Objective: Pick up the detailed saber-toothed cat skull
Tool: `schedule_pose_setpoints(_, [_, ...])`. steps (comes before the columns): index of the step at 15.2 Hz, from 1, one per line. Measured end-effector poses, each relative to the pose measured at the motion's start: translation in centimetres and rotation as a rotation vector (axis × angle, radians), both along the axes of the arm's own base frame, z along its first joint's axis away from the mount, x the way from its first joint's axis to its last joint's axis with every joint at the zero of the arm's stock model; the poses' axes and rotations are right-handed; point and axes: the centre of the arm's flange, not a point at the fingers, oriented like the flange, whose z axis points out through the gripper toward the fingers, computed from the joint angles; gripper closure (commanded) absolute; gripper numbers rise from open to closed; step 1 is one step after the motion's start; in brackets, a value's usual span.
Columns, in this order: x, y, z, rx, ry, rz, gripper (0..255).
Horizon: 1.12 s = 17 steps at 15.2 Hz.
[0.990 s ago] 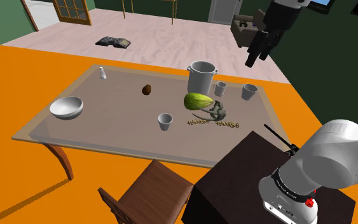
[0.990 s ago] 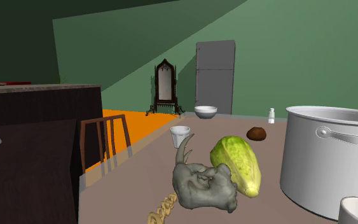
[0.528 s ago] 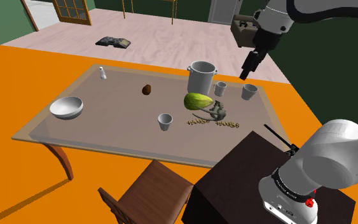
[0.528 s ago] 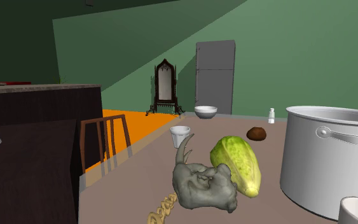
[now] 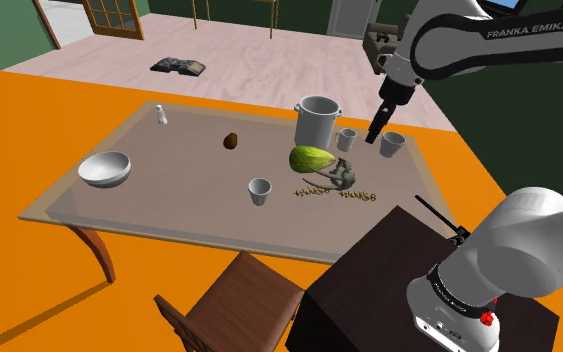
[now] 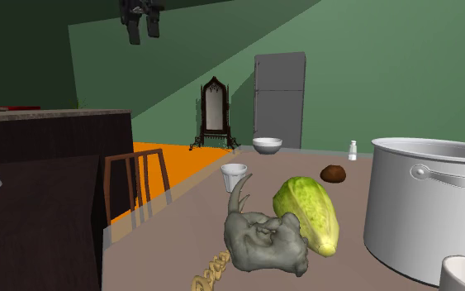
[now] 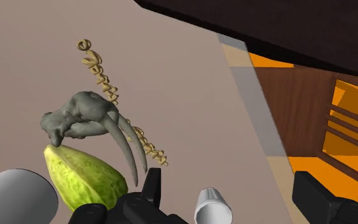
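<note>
Count on the table (image 5: 169, 205): 3 white cups (image 5: 260, 190), 1 grey pot (image 5: 317, 120), 1 white bowl (image 5: 104, 169), 1 small white shaker (image 5: 160, 115), 1 green leafy head (image 5: 310, 159), 1 grey skull (image 5: 342, 176), 1 small brown lump (image 5: 231, 141), 2 tan twisted strands (image 5: 312, 190) toward the near long edge. Also 1 wooden chair (image 5: 231, 300) at that same edge
</note>
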Motion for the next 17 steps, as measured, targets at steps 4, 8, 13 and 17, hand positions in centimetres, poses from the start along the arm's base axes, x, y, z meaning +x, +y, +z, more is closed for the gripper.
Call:
schedule_pose_setpoints(4, [1.7, -2.4, -4.3, 0.002, 0.001, 0.074, 0])
schedule_pose_setpoints(8, [4.1, -4.6, -9.0, 0.004, 0.002, 0.149, 0])
schedule_pose_setpoints(13, [7.3, -6.7, -14.3, 0.006, 0.003, 0.242, 0])
schedule_pose_setpoints(17, [9.9, -8.5, -18.3, 0.006, 0.004, 0.318, 0])
